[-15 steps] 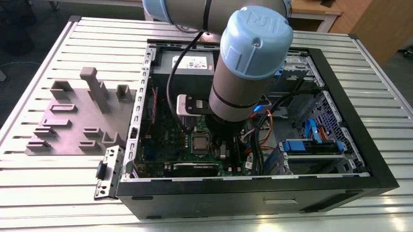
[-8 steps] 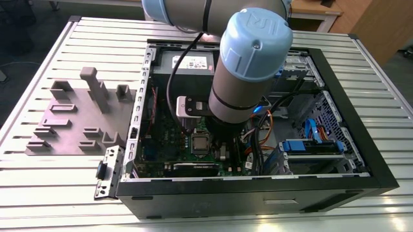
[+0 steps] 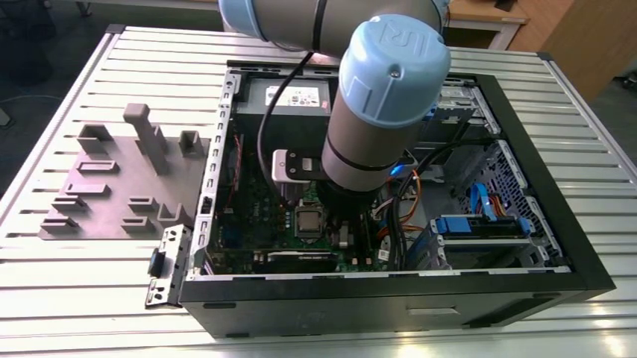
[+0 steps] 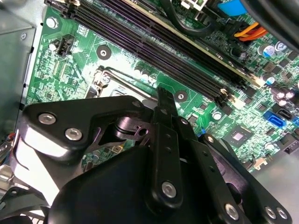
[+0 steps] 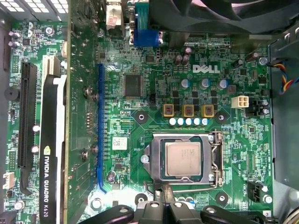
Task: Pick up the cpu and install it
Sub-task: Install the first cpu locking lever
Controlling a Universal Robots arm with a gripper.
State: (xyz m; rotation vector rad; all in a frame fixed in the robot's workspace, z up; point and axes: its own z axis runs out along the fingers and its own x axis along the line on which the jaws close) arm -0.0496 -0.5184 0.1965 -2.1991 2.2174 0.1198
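Observation:
The cpu [image 5: 183, 158], a pale silver square, lies flat inside the open metal socket frame [image 5: 216, 161] on the green motherboard [image 5: 140, 126]. My gripper [image 5: 164, 195] hovers just off the socket's edge with its black fingers drawn together and nothing between them. It is apart from the chip. In the second wrist view the gripper [image 4: 164, 100] covers most of the socket, and only a corner of the frame [image 4: 105, 77] peeks out. In the exterior view the arm reaches down into the computer case beside the socket [image 3: 306, 221].
The open black case [image 3: 538, 134] walls the board in. A graphics card [image 5: 51, 154] stands beside the socket, memory slots [image 4: 163, 32] on the other side, cables and a blue drive cage [image 3: 478, 227] nearby. A grey plastic fixture [image 3: 110, 186] lies on the table at the exterior view's left.

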